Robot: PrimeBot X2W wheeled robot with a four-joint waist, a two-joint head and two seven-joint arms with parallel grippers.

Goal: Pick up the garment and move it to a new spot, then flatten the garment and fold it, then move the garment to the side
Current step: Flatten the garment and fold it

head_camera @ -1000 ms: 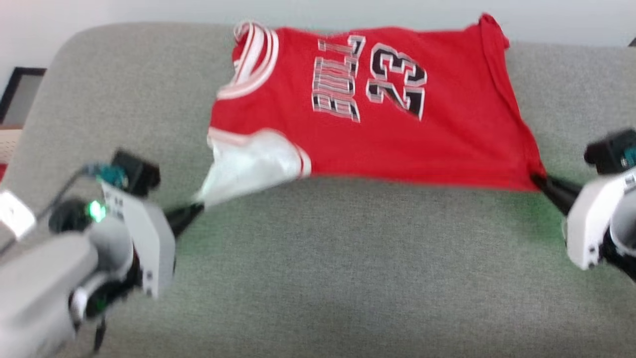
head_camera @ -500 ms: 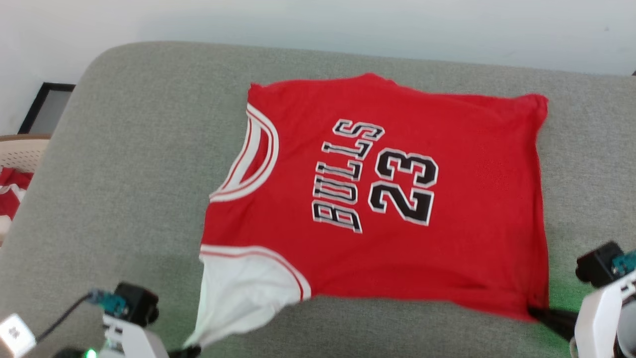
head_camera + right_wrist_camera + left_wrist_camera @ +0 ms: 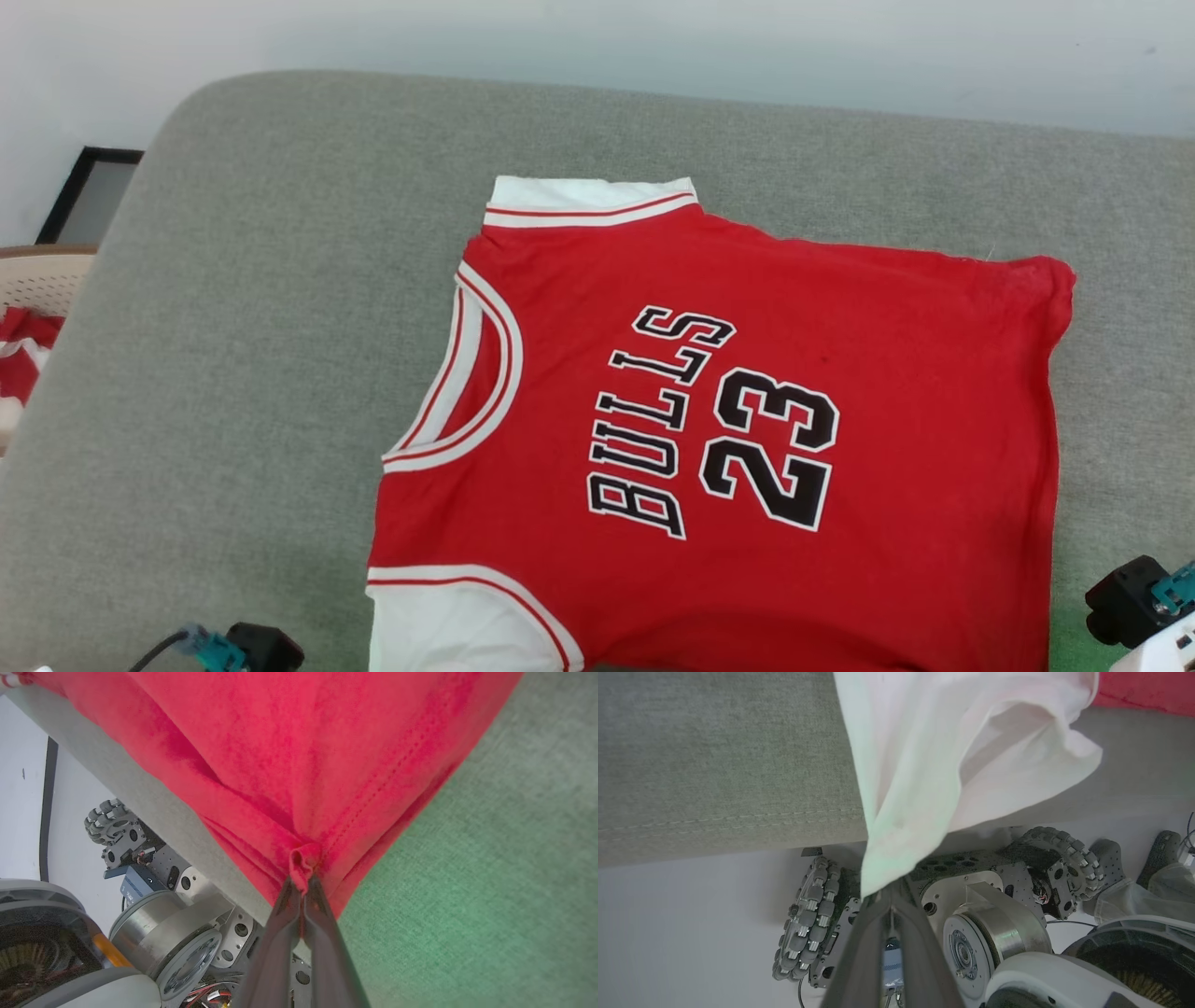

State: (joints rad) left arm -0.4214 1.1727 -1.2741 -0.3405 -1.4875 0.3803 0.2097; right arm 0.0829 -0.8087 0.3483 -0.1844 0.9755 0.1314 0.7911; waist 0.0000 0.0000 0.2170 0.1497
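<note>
The garment (image 3: 747, 420) is a bright-red shirt with "BULLS 23" printed on it, spread over the grey cushion (image 3: 280, 327), neckline to the left, one white sleeve end at the far edge and one at the near edge. My left gripper (image 3: 888, 891) is shut on the tip of the near white sleeve (image 3: 934, 765), which hangs past the cushion's front edge. My right gripper (image 3: 302, 882) is shut on a bunched red hem corner of the garment (image 3: 299, 756). In the head view only the dark wrist-camera blocks of both arms peek in at the bottom corners.
The cushion's front edge (image 3: 728, 821) drops to a pale floor where my wheeled base (image 3: 994, 896) stands. At the far left a pale basket (image 3: 37, 280) holds another red cloth. A dark frame (image 3: 84, 191) leans on the white wall behind.
The shirt sits lower and nearer. The shirt has been drawn toward me and now lies flatter, its far white sleeve end showing. Both grips held.
</note>
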